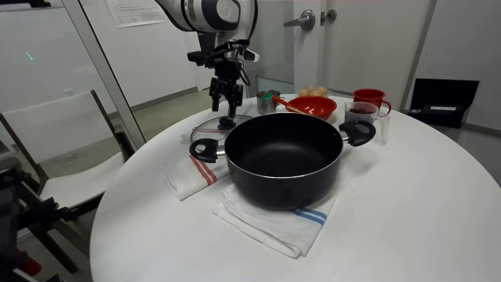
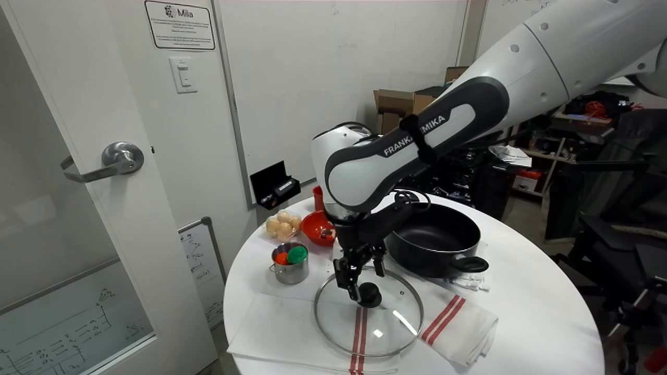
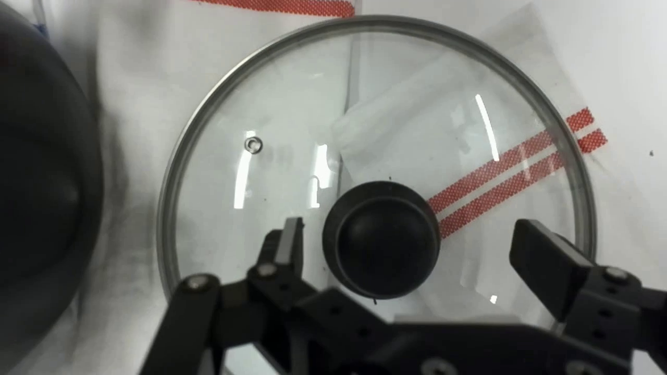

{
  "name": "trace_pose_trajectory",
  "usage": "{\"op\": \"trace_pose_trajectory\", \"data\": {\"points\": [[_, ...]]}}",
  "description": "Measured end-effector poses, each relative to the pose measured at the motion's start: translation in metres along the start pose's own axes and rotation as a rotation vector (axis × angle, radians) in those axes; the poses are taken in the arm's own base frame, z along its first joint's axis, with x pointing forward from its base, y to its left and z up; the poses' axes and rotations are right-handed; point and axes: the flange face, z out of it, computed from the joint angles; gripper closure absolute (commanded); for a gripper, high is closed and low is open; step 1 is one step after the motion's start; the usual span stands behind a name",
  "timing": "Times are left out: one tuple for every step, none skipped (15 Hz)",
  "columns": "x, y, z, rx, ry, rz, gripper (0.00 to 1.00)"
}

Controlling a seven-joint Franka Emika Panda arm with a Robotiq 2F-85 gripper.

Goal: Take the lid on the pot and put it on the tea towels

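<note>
Gripper point(image 3: 408, 238) is gaping wide over lid point(image 2: 370, 317), holding nothing; lid is lying on towels point(image 2: 461, 328), left of pot point(image 1: 283, 192) in both exterior views.

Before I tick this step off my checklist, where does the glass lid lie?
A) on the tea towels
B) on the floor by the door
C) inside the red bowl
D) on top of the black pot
A: in an exterior view, the red-striped tea towels show beneath and around the lid, while the pot stands uncovered.
</note>
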Motion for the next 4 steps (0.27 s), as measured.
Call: {"op": "trace_pose_trajectory", "data": {"points": [[-0.005,0.001,-0.005,-0.005,-0.003,-0.014,0.0],[-0.011,0.001,-0.011,-0.009,-0.006,-0.026,0.0],[-0.017,0.002,-0.017,-0.013,-0.008,-0.039,0.0],[-0.024,0.003,-0.024,-0.016,-0.009,-0.05,0.0]]}}
